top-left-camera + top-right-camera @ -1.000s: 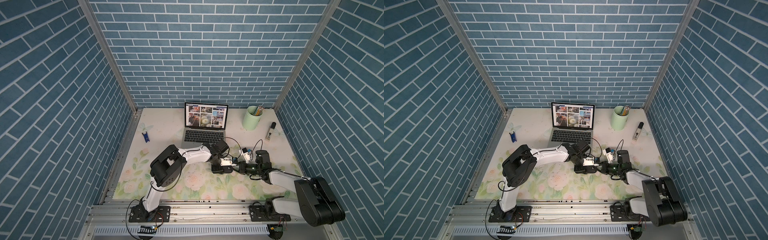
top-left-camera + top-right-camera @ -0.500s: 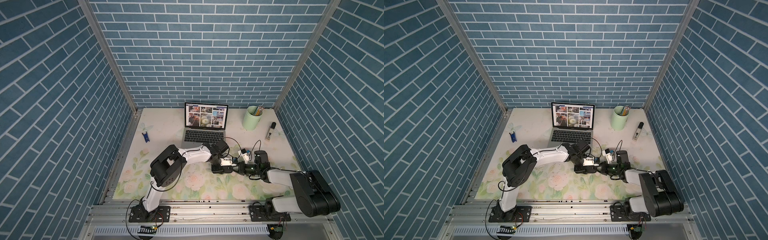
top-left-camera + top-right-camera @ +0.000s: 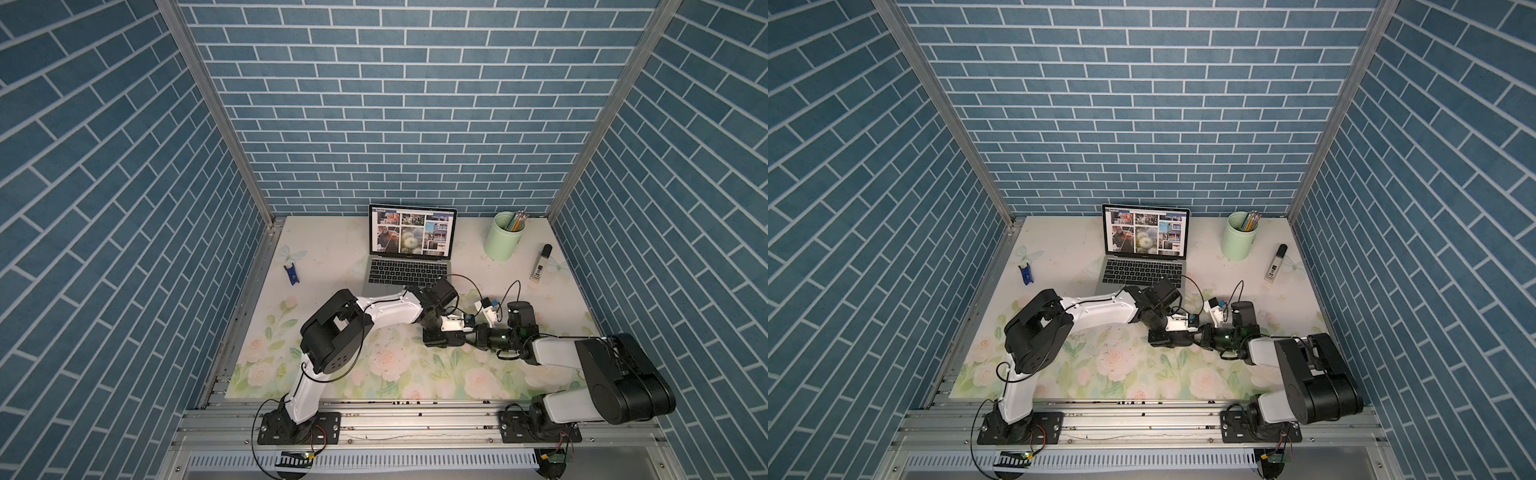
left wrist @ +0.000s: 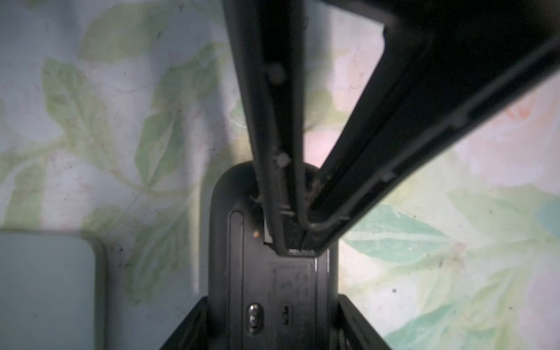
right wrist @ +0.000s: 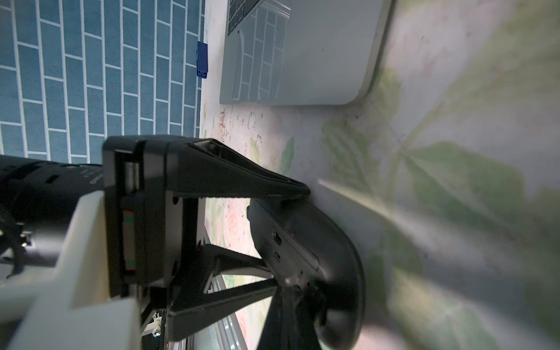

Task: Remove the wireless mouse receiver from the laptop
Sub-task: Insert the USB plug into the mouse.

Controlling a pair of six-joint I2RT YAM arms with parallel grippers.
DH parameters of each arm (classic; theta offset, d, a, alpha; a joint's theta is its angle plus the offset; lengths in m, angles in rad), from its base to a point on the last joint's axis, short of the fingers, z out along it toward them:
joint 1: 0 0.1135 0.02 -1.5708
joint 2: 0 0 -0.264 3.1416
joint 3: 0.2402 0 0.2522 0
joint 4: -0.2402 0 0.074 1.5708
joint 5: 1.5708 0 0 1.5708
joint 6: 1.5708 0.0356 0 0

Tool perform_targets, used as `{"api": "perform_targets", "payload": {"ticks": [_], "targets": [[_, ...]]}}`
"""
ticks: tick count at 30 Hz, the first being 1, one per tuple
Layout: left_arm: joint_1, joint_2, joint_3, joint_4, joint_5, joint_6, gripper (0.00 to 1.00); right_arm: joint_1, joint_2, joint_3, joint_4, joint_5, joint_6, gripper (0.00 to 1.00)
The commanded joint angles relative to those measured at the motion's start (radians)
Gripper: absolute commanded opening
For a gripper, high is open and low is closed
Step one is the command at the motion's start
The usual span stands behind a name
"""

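Mouse (image 4: 272, 288) lies underside up, clamped at its sides by the left gripper (image 5: 283, 233), near the laptop (image 3: 409, 272) at its 5 o'clock in both top views. The right gripper (image 4: 292, 239) points in from 3 o'clock, fingers pressed together, tips touching a recess in the mouse's underside. The receiver is too small to make out; whether it sits between those tips I cannot tell.
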Motion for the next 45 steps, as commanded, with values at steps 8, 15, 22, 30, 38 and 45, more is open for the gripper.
{"api": "perform_targets", "payload": {"ticks": [8, 15, 22, 30, 38, 45], "targets": [[0.018, 0.042, -0.008, -0.07, -0.032, -0.003, 0.6, -0.004, 0.063, -0.051, -0.006, 0.053, -0.057, 0.0], [0.018, 0.038, -0.016, -0.072, -0.034, -0.005, 0.6, -0.003, 0.062, -0.032, -0.008, 0.049, -0.056, 0.0], [0.019, 0.037, -0.019, -0.069, -0.032, -0.009, 0.59, -0.004, -0.067, 0.03, -0.105, 0.026, -0.059, 0.0], [0.021, 0.04, -0.019, -0.067, -0.03, -0.01, 0.59, -0.003, -0.104, 0.075, -0.178, 0.043, -0.09, 0.0], [0.021, 0.042, -0.022, -0.068, -0.027, -0.011, 0.59, -0.003, -0.017, 0.069, -0.115, 0.03, -0.084, 0.0], [0.021, 0.047, -0.018, -0.069, -0.024, -0.016, 0.59, -0.003, 0.025, 0.095, -0.1, 0.023, -0.083, 0.0]]}}
